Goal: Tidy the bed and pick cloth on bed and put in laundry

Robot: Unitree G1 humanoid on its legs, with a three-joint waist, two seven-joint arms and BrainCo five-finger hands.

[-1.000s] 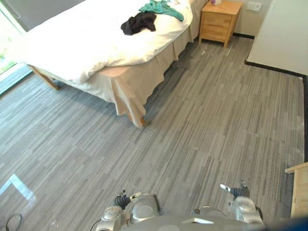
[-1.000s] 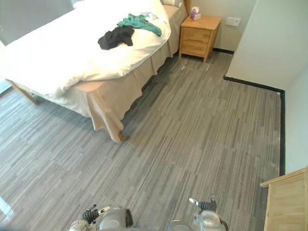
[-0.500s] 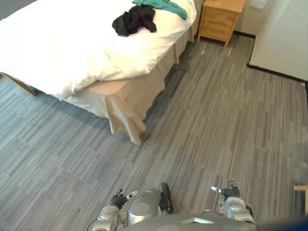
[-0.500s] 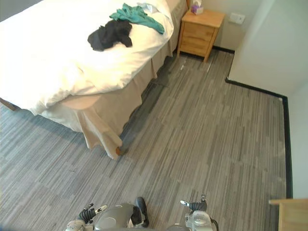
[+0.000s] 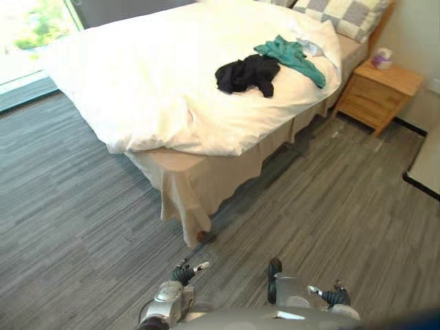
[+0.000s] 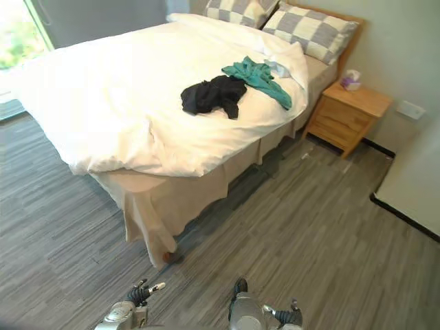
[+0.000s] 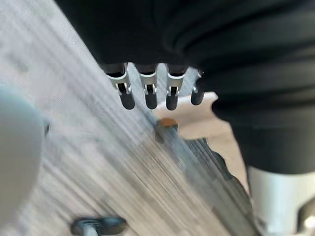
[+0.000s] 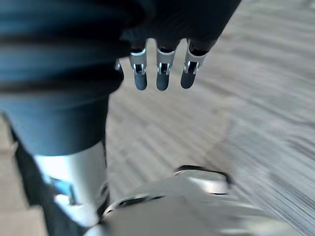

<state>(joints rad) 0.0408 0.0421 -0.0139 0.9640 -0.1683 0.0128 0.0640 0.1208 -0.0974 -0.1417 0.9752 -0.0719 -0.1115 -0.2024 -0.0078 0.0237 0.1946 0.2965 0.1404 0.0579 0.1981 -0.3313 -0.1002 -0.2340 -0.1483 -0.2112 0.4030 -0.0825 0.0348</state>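
step in hand (judged): approach to the bed; no grasp begun.

- low wooden-framed bed with white duvet and beige skirt (image 6: 144, 206) is the landmark.
- crumpled black cloth (image 5: 247, 74) lies on top of the bed, past its middle toward the head end and near the side edge facing the robot's right.
- teal-green cloth (image 5: 292, 56) lies on the bed just beyond the black one, closer to the head end; whether the two touch i cannot tell.
- grey-and-white checked pillows (image 6: 313, 31) at the bed's head.
- light wooden nightstand (image 5: 378, 93) just beside the bed's head end.
- left hand (image 7: 150, 91): fingers straight, side by side, hanging free over the floor off the bed's foot corner, nothing in them.
- right hand (image 8: 162, 73): fingers likewise straight and empty, well apart from the bed.

how to do it well (judgement):
- walk up the aisle along the bed's side nearest the cloths, keeping off the bed's foot corner and skirt.
- stop only when the black cloth is in easy reach.
- come down from above on the bunched middle and close on cloth alone; the duvet under it is soft and could get pinched too.
- take the black cloth first, since it lies nearer the bed's foot.
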